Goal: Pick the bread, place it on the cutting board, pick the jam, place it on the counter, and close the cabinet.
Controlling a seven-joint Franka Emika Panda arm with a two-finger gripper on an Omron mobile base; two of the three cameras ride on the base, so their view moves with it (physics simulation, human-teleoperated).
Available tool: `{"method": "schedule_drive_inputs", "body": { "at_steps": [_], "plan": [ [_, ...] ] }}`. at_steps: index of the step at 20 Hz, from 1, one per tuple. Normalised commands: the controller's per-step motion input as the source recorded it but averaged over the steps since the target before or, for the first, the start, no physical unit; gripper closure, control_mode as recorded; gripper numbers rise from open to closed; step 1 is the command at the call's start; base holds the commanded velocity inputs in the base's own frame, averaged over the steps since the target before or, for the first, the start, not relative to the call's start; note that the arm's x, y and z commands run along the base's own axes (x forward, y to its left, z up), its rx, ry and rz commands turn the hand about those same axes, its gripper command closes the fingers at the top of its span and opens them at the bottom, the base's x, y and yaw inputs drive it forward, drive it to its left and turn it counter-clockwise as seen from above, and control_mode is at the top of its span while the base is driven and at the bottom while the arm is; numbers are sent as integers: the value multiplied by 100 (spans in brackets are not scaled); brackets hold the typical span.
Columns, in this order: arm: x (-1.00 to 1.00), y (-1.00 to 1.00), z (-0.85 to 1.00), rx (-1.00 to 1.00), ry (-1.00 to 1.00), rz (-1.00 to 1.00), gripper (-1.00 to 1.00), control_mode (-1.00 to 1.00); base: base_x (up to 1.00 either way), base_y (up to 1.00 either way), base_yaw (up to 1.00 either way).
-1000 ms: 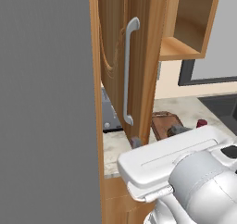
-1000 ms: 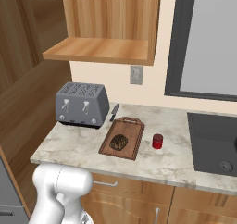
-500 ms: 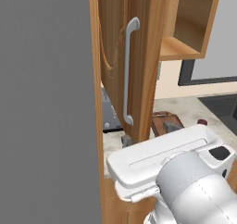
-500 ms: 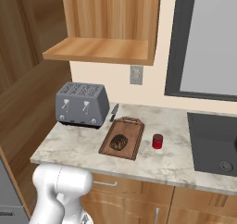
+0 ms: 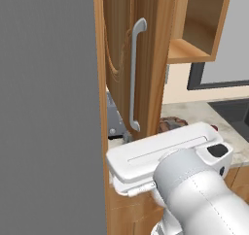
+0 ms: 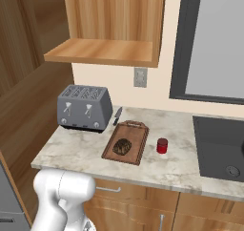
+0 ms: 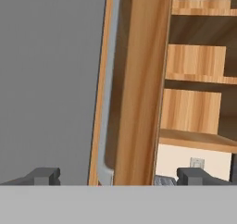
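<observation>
The bread (image 6: 122, 146) lies on the cutting board (image 6: 137, 150), which rests on the counter (image 6: 76, 151). To the right of the board, the jam (image 6: 162, 145) stands on the stone. The cabinet door (image 5: 148, 59) hangs wide open, its grey bar handle (image 5: 137, 74) facing me. In the hand view my gripper (image 7: 119, 177) is open. Its fingertips (image 7: 44, 176) stand wide apart, one on each side of the door's edge (image 7: 139, 79) and handle (image 7: 107, 102). I cannot tell whether they touch the door. Bare shelves (image 7: 194, 79) show inside the cabinet.
A grey toaster (image 6: 85, 108) stands left of the board, with a knife (image 6: 117, 115) between them. A dark sink (image 6: 221, 149) lies at the counter's right. A tall grey slab (image 5: 48, 108) rises just left of the door. My white arm (image 5: 165, 151) stretches low across the door's front.
In the left base view the arm's white link has swung left and closer to the open door. Bread, jam and board have not moved.
</observation>
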Motion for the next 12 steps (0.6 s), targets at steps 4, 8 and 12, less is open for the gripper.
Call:
{"method": "schedule_drive_inputs", "body": {
  "at_steps": [4,8,12],
  "plan": [
    [22,3,-11,0,-6,-1,-100,-100,0,0,0],
    [21,1,-10,0,-7,-1,-100,-100,0,0,0],
    [11,0,-7,0,-10,-10,-100,-100,0,0,0]
  ]
}}
